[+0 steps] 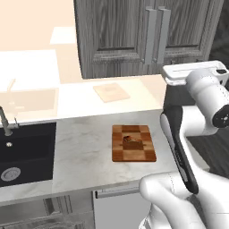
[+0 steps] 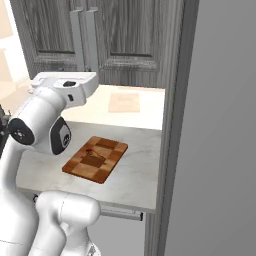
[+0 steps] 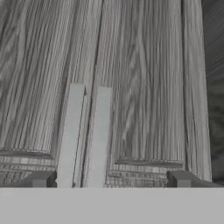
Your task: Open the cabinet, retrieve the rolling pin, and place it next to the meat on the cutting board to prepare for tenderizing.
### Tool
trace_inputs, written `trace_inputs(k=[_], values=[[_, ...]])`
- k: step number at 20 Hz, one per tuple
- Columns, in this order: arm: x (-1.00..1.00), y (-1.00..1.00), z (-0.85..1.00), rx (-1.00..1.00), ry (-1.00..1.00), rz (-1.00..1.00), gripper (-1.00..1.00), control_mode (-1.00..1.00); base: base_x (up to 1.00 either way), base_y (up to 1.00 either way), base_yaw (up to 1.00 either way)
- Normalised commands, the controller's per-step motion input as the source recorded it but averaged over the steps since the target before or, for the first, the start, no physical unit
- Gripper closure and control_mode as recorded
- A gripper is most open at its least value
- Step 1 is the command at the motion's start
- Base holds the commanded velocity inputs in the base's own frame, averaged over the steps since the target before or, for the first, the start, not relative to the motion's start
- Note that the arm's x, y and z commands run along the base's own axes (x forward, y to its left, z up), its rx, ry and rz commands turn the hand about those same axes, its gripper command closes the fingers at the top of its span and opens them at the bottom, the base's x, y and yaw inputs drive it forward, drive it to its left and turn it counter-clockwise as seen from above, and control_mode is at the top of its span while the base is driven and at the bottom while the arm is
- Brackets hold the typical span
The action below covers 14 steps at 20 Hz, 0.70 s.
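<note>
In the left base view the cabinet [image 1: 143, 36] hangs with both doors shut, its two silver handles [image 1: 156, 36] side by side at the meeting edges, and the arm's white hand section is raised just below them. Well below and to the left of the hand, the cutting board [image 1: 133, 143] lies flat on the pale worktop [image 1: 85, 152] with the meat [image 1: 130, 139] sitting on it near its middle. A pale reflection of the board [image 1: 112, 92] shows farther back, in the shiny wall under the cabinet, and a dark sink [image 1: 24, 154] with a faucet [image 1: 5, 121] sits far to the left. In the right base view the cabinet [image 2: 100, 40] again shows closed doors, and the cutting board [image 2: 95, 159] with the meat [image 2: 90, 151] lies below and to the right of the raised hand. In the hand view the tool [image 3: 112, 179] faces the cabinet doors [image 3: 144, 87] squarely, its two dark fingertips [image 3: 41, 179] spread wide apart and holding nothing; both handles [image 3: 99, 135] run upward just right of the left fingertip, between the two tips.
</note>
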Motion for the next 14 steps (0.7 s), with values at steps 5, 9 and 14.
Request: trace_inputs(k=[5, 9, 14], values=[[0.38, 0.0, 0.38, 0.06, -0.13, 0.0, -1.0, -1.0, 0.0, 0.0, 0.0], [0.22, -0.01, 0.08, 0.05, -0.02, 0.0, -1.0, -1.0, 0.0, 0.0, 0.0], [0.25, -0.02, 0.0, 0.0, 0.0, 0.0, -1.0, -1.0, 0.0, 0.0, 0.0]])
